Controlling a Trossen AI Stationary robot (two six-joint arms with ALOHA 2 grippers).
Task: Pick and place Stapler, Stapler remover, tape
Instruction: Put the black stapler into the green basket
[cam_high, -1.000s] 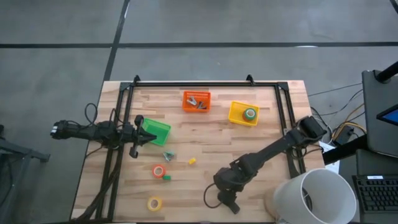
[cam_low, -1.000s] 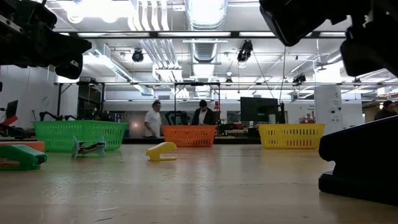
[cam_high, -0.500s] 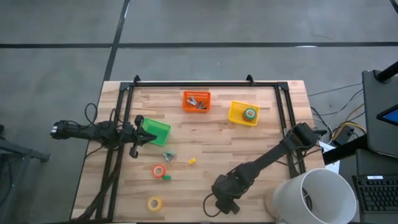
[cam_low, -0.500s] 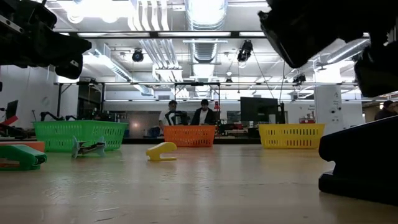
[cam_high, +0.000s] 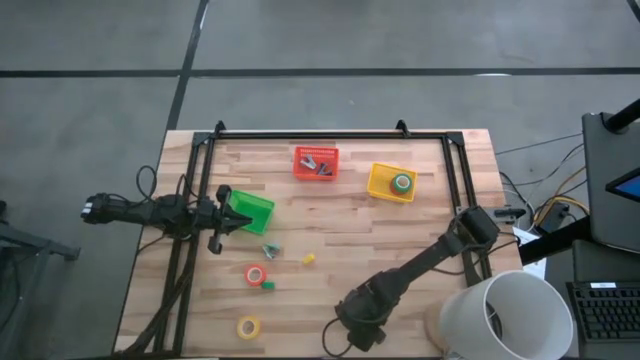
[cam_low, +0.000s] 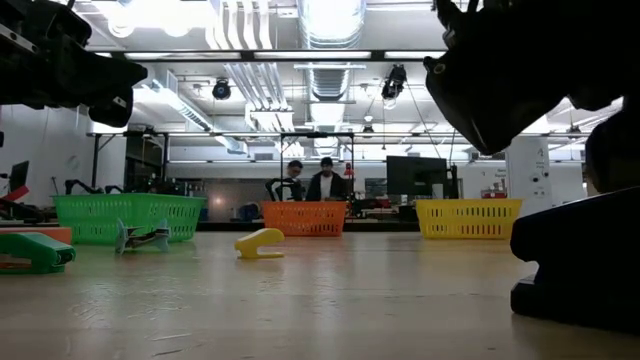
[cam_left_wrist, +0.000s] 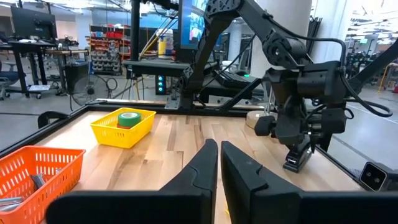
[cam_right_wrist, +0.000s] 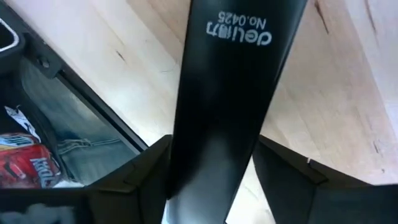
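Find the stapler (cam_right_wrist: 230, 93) lying flat on the wood at the near edge of the table (cam_high: 330, 225), straddled by the right gripper (cam_high: 357, 333), with the bar running lengthwise through it. Cannot tell whether clamped on the stapler or only set around it. Expect a stiff, fairly dense bar with a smooth, glossy black shell, probably slippery under hard pads. Best taken across the narrow flanks near mid-length, to keep it from tipping. Best kept off the free end of the hinged top, to avoid springing it open. Look for the left gripper (cam_left_wrist: 219, 168) waiting beside the green basket (cam_high: 250, 209), closed to a thin slit and holding nothing. From above, no sight of the stapler at all, buried under the right wrist. At table height, only a black block cut off by the picture's edge, with the contact line on the wood hard to read. Elsewhere, well apart: a red tape roll (cam_high: 255, 273) and a yellow tape roll (cam_high: 248, 326) loose on the wood, a green tape roll (cam_high: 402, 183) inside the yellow basket (cam_high: 380, 191), and a small yellow staple remover (cam_low: 260, 242), too small from above to judge in detail.
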